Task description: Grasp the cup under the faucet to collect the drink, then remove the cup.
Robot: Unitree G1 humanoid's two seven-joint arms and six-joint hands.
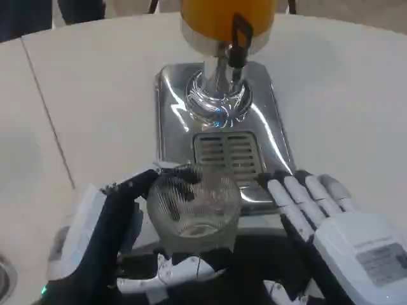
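A clear ribbed glass cup (194,213) is held in the air near the front edge of the steel dispenser base (175,121), short of the drip grille (227,152). My left hand (111,232) grips it, dark fingers wrapped around its far and left side, thumb under its near side. I see no drink in the cup. The black faucet lever (240,37) hangs from the orange drink tank (219,16) farther back, well beyond the cup. My right hand (337,225) lies to the right of the cup, fingers stretched out and holding nothing, fingertips at the base's front corner.
The white table (343,95) spreads on both sides of the dispenser. A seam in the tabletop (48,117) runs down the left. A round metal rim (5,279) shows at the bottom left corner.
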